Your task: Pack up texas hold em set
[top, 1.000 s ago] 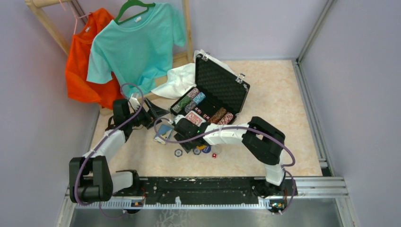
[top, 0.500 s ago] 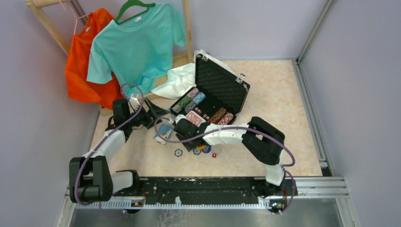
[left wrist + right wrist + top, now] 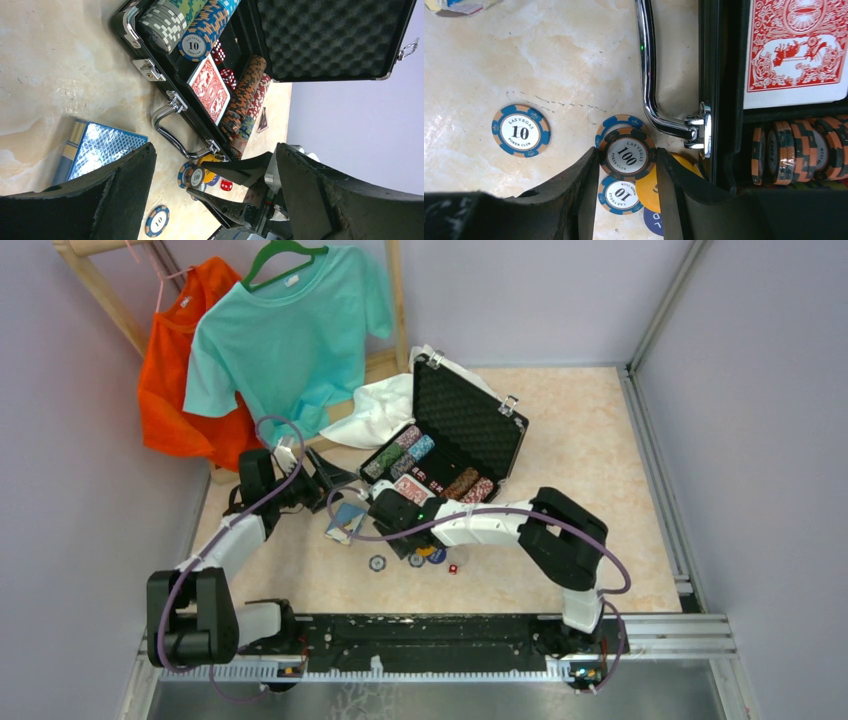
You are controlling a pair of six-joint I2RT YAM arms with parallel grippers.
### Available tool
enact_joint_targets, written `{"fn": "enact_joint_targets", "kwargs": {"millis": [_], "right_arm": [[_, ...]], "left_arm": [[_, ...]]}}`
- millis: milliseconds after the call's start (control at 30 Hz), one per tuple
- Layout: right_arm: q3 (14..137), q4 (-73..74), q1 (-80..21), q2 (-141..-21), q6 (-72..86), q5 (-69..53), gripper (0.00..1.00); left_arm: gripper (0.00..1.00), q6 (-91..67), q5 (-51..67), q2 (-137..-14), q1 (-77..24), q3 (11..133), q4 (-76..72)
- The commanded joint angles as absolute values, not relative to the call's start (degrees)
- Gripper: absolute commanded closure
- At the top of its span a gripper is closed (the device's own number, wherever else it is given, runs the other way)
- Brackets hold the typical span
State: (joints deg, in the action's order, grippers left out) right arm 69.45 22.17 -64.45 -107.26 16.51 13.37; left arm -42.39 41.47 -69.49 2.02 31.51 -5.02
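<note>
The black case lies open with rows of poker chips, a red card deck and red dice inside. My right gripper is shut on a black-and-orange "100" chip, just off the case's chrome handle; its fingers touch both edges. Under it lie blue "10" chips, a yellow button and a blue button. Another "10" chip lies apart to the left. The blue card deck lies on the table by my open left gripper.
A red die sits on the table near the loose chips. White cloth is bunched behind the case. Orange and teal shirts hang on a wooden rack at back left. Walls close in left and right.
My right gripper's fingers have closed in onto the "100" chip. The right arm shifted slightly. The left arm has stayed still.
</note>
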Motion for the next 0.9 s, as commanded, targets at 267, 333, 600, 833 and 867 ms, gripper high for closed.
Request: {"fn": "enact_joint_targets", "kwargs": {"millis": [267, 333, 600, 833, 867], "right_arm": [[70.6, 21.6, -65.0, -96.1, 14.1, 14.3, 0.68], [70.3, 21.9, -65.0, -94.3, 13.7, 14.3, 0.68], [69.9, 23.1, -65.0, -88.7, 12.2, 15.3, 0.68], [68.8, 22.4, -65.0, -86.6, 11.3, 14.9, 0.68], [68.7, 22.3, -65.0, -86.3, 11.3, 14.9, 0.68]], "left_arm": [[0.10, -41.3, 49.7, -70.9, 0.4, 30.9, -5.9], [0.12, -40.8, 52.2, -72.1, -1.2, 31.1, -5.7], [0.23, -40.2, 58.1, -75.4, -9.6, 32.3, -6.4], [0.34, -43.1, 63.1, -78.4, -12.8, 31.9, -11.8], [0.34, -43.2, 63.3, -78.4, -12.8, 31.9, -11.9]]}}
